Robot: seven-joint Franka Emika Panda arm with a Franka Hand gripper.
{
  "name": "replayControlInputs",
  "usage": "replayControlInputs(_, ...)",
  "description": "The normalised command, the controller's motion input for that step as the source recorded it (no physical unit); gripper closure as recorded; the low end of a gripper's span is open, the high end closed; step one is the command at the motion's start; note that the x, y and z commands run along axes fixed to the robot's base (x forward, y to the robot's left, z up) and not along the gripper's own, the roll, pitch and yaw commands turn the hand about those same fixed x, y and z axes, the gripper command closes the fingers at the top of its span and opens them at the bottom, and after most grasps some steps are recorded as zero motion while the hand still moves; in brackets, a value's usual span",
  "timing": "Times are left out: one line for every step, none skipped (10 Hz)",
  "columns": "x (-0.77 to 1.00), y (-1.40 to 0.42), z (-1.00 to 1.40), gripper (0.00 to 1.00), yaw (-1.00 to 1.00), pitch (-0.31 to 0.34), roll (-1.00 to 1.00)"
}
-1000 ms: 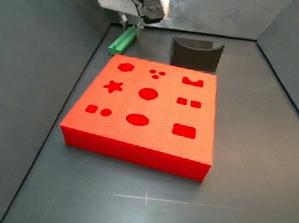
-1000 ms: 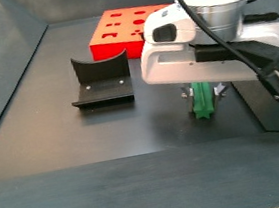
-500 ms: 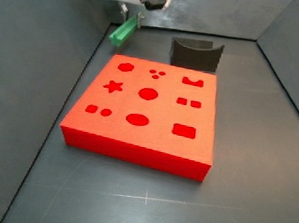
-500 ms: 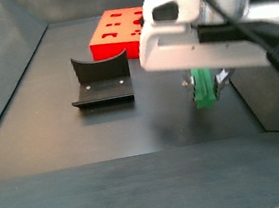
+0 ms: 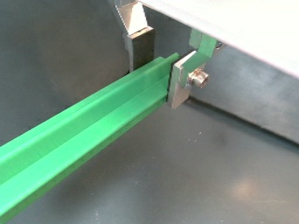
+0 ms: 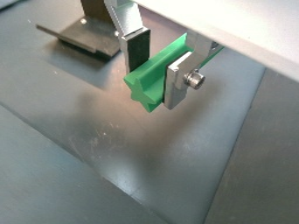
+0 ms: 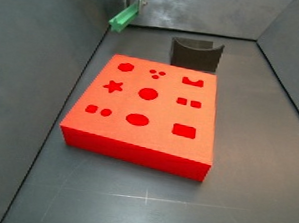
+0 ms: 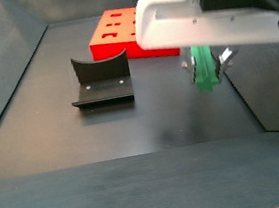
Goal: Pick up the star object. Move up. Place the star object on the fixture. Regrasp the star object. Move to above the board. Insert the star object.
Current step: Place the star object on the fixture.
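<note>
The pincer (image 6: 149, 63) is clamped on the green peg (image 6: 156, 73), its 2 flat silver fingers (image 6: 176, 82) pressing dark pads against opposite ribs. In both wrist views the peg (image 5: 93, 124) is bright green, matte plastic, long and ridged, with a lengthwise groove between raised ribs; 1 wrist view looks along its side, while the other shows its end face with the pointed star outline. A small screw sits on the finger plate (image 5: 184, 77) right beside the peg.

Below the pincer lies the dark grey worktop (image 8: 120, 130), smooth with a faint sheen and fine scratches. In a side view the pincer (image 8: 204, 56) hangs in the air under a bulky white wrist housing, and the peg (image 8: 204, 68) lies about level across its fingers, clear of the worktop.

Off to one side of the pincer stands the fixture (image 8: 100, 80), a dark L-shaped bracket with a curved notch in its upright, resting on its base plate. A wrist view catches it too (image 6: 82, 39), beyond the fingers.

Farther away is the red board (image 8: 122, 31), a thick flat square slab. Only 1 side view shows its whole top (image 7: 146, 103), with darker cut-outs: a star, circles, ovals, squares. There the peg (image 7: 123, 18) hangs near the far wall, beyond the board's far corner, with the fixture (image 7: 195, 53) behind the board's far edge.
</note>
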Motion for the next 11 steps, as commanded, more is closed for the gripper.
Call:
replayControlInputs(-0.02,0.00,1.00,1.00,-0.01,0.038,0.04)
replayControlInputs(-0.03,0.01,1.00,1.00,-0.02,0.048,0.06)
replayControlInputs(-0.03,0.01,1.00,1.00,-0.02,0.053,0.07)
replayControlInputs(-0.03,0.01,1.00,1.00,-0.01,0.060,0.08)
replayControlInputs(-0.03,0.01,0.92,1.00,-0.01,0.067,0.09)
replayControlInputs(-0.03,0.00,0.72,1.00,0.00,0.076,0.09)
replayControlInputs(-0.02,0.00,0.63,1.00,0.01,0.079,0.09)
replayControlInputs(-0.01,0.01,0.43,1.00,0.02,0.091,0.09)
replayControlInputs(0.00,0.01,0.23,1.00,0.03,0.100,0.09)
replayControlInputs(0.84,-1.00,-0.06,1.00,0.60,0.010,0.07)
replayControlInputs(0.85,-1.00,-0.09,1.00,0.55,0.016,0.08)
